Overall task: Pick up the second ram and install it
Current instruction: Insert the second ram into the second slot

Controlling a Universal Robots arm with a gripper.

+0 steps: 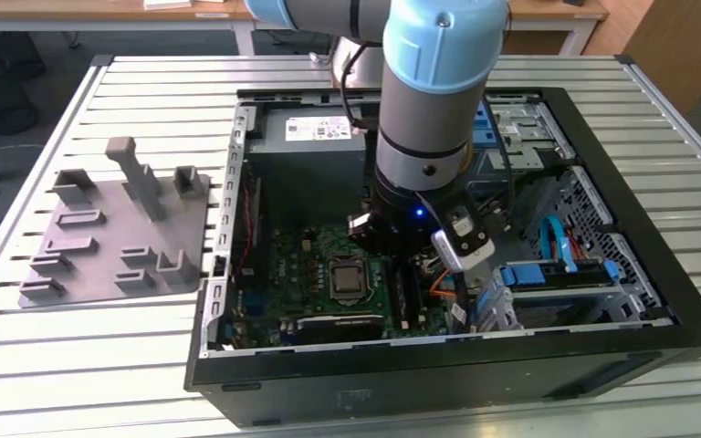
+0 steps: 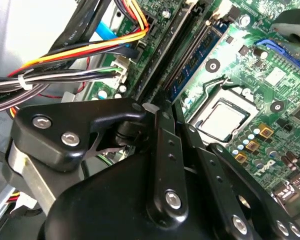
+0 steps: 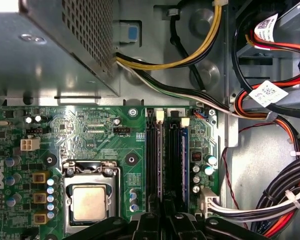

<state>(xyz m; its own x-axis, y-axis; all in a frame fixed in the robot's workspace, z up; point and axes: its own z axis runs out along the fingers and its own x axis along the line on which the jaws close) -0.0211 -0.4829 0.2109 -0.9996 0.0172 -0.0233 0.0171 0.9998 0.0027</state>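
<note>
Deep inside the open computer case (image 1: pixel 594 365), the pincer (image 2: pixel 157 112) stands closed over the memory slots (image 3: pixel 155 165), gripping something thin; just beyond its fingertips, the second ram (image 2: pixel 197 55) sits seated upright beside the processor socket (image 2: pixel 222 117).

A slatted metal table (image 1: pixel 70 365) stands before wooden desks (image 1: pixel 120 14).
</note>
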